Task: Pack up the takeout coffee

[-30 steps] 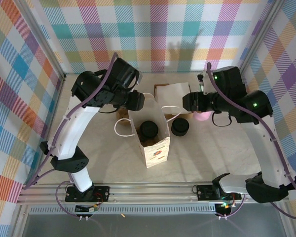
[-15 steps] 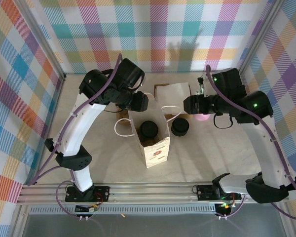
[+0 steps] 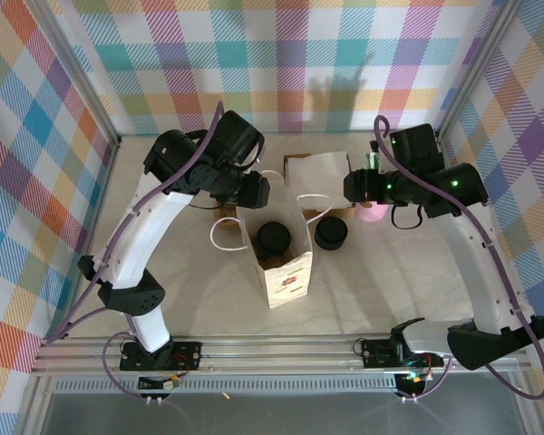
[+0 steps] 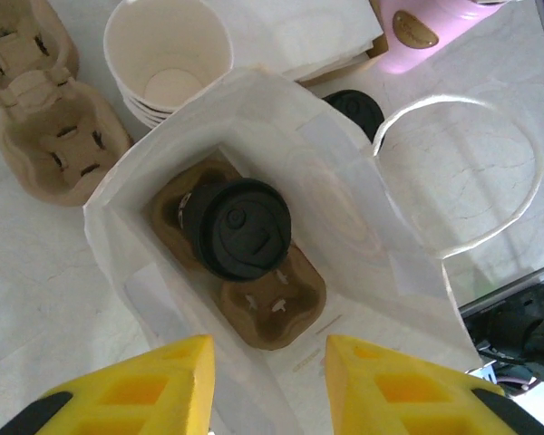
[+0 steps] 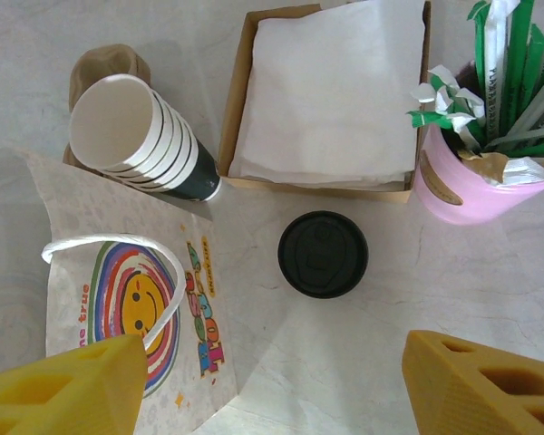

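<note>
One white paper bag (image 3: 287,276) was seen standing open toward the middle of the tabletop (image 3: 390,290). Inside it the lidded coffee cup (image 4: 240,227) was seated upright in a brown cardboard carrier (image 4: 274,306). Above the bag's mouth the left claw (image 4: 265,355) was held with its jaws parted and nothing between them. Just right of the bag a stack of black lids (image 5: 323,254) was set. The right claw (image 5: 272,362) was spread wide, empty, over them. Toward the far edge, stacked white cups (image 5: 131,131), a box of napkins (image 5: 331,91) and a pink pot (image 5: 453,186) of wrapped sticks were ranged.
</note>
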Controlling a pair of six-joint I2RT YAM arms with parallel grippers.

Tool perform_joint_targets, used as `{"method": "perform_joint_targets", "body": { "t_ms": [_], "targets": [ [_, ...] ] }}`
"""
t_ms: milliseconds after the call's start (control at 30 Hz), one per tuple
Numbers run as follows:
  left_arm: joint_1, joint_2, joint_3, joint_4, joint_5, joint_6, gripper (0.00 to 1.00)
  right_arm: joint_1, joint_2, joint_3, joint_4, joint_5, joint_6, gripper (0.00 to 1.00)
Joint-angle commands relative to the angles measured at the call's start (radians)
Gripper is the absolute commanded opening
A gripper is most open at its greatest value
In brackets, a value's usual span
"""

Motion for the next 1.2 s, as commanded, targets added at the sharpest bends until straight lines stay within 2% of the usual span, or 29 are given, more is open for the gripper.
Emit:
{"method": "perform_joint_targets", "body": {
  "t_ms": [0,133,300,433,533,700,900,1167],
  "targets": [
    [0.008,-0.076,-0.050,-0.131,-0.010,0.009,0.37,-0.006,-0.019,-0.027,0.032,-0.003,-0.013,0.75],
    [0.009,-0.098,-0.090,-0.117,-0.007,-0.004,0.37,-0.046,-0.012,-0.037,0.009,0.057,-0.031,0.77],
    [0.009,-0.100,-0.118,-0.132,0.000,-0.012,0.38,-0.172,-0.008,-0.092,0.055,0.030,-0.030,0.77],
    [0.009,-0.115,-0.146,-0.125,0.015,-0.018,0.39,-0.274,0.016,-0.121,0.134,-0.026,-0.051,0.68],
    [0.010,-0.130,-0.166,-0.109,0.044,-0.013,0.38,-0.305,0.044,-0.144,0.193,-0.055,-0.105,0.60],
    [0.009,-0.150,-0.188,-0.095,0.088,-0.010,0.38,-0.341,0.093,-0.133,0.235,0.013,-0.138,0.50],
    [0.007,-0.165,-0.215,-0.061,0.149,-0.018,0.37,-0.464,0.098,-0.130,0.283,0.000,-0.111,0.46],
    [0.004,-0.170,-0.223,-0.064,0.169,-0.011,0.37,-0.526,0.143,-0.137,0.342,-0.035,-0.057,0.44]
  ]
}}
